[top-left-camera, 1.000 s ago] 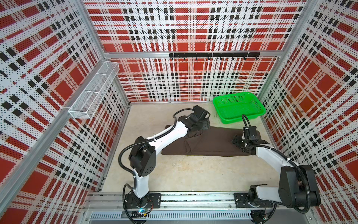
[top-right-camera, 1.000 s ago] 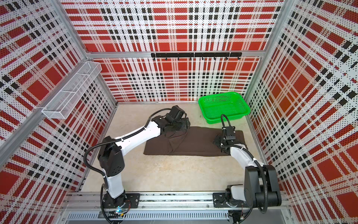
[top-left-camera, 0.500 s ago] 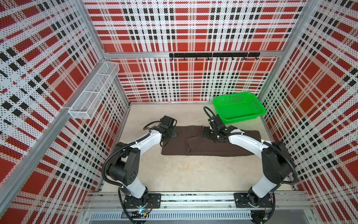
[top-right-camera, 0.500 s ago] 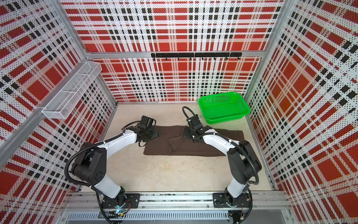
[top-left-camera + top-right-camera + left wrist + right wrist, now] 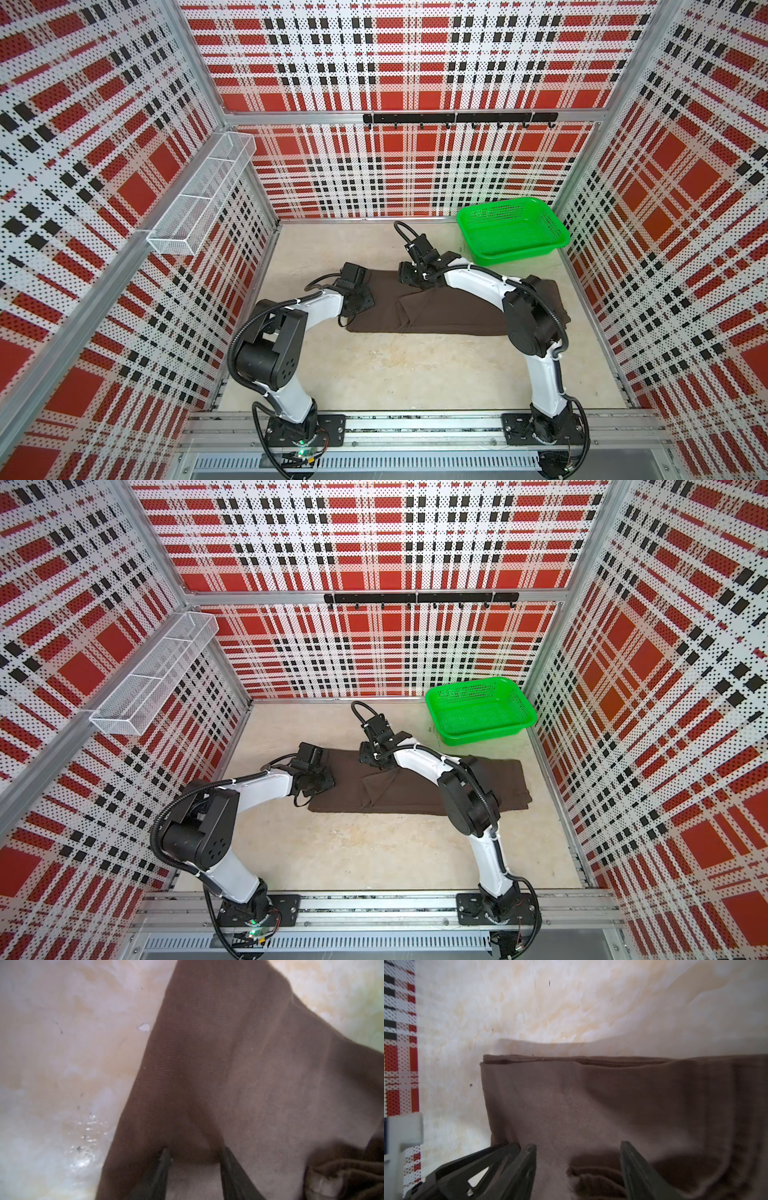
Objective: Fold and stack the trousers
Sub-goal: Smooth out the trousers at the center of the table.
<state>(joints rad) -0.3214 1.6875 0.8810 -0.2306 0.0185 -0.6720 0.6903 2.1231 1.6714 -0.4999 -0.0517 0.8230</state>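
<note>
At the left, the left gripper (image 5: 194,1155) sits low over the left end of the trousers (image 5: 453,312). Its jaws are narrowly apart and both tips dent the cloth, with a soft ridge rising between them. We cannot tell whether that ridge is pinched yet.

The trousers lie flat on the table (image 5: 395,374) in its far half. Their long axis runs left to right, from the left gripper almost to the right wall. They are plain dark brown and look doubled lengthwise, with layered edges showing at the left end in the right wrist view. A loose slanting flap lies left of the middle.

We judge that the next fold turns on this layout. The left end lies right under the left arm, while the right end lies well away from both grippers.

The right gripper (image 5: 576,1146) is at the far edge, about a third of the way in from the left end. Its jaws stand part open with the tips above the fabric, and a small wrinkle sits below them, not clamped.

Furthest right, the green basket (image 5: 521,257) stands in the far right corner, apart from the cloth.
</note>
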